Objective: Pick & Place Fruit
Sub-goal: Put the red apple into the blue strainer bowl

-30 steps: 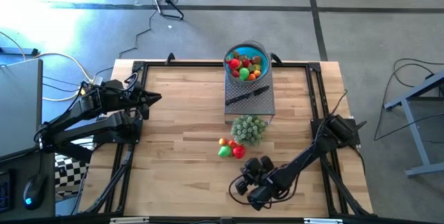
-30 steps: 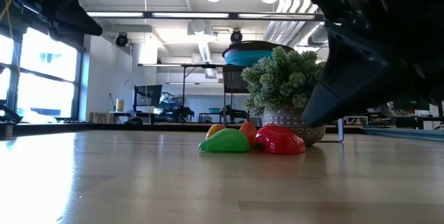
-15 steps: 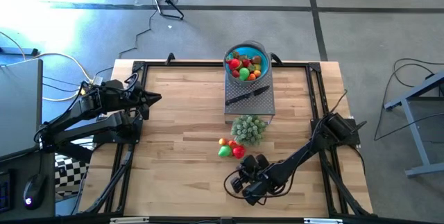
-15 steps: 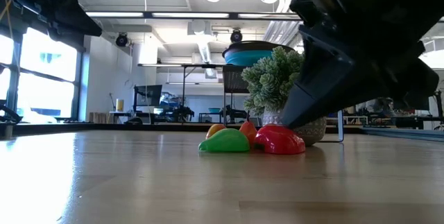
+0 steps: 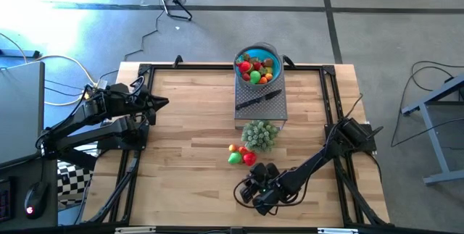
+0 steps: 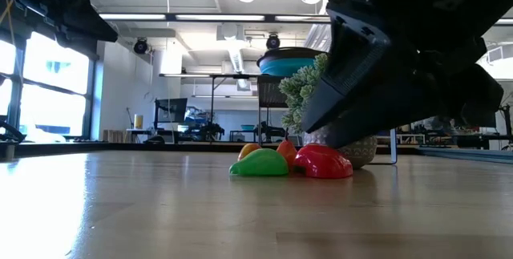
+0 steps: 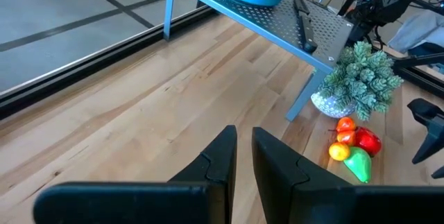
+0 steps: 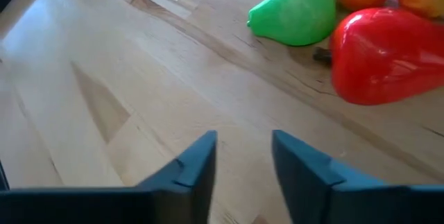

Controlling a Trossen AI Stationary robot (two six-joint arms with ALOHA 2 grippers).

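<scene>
A few loose toy fruits [image 5: 241, 154] lie together on the wooden table: a green one [image 8: 295, 12], a red one [image 8: 385, 54] and small orange and yellow ones [image 7: 345, 137]. More fruit fills the blue bowl [image 5: 251, 50], which stands on a perforated metal stand [image 5: 272, 109]. My right gripper [image 5: 241, 190] hovers low over the table, near-side of the loose fruits, with its fingers [image 8: 198, 165] slightly open and pointing at them. My left gripper [image 5: 164, 103] waits shut at the table's left side.
A black-handled knife [image 5: 257, 101] lies on the stand next to the bowl. A pale green bushy plant in a small pot [image 5: 259, 134] stands right behind the loose fruits. Bare wood stretches across the table's left and near parts [image 5: 188, 161].
My right gripper has moved toward the table's left edge, along the near side of the loose fruits. In the low view it now covers more of the plant. The fruits have stayed where they were.
</scene>
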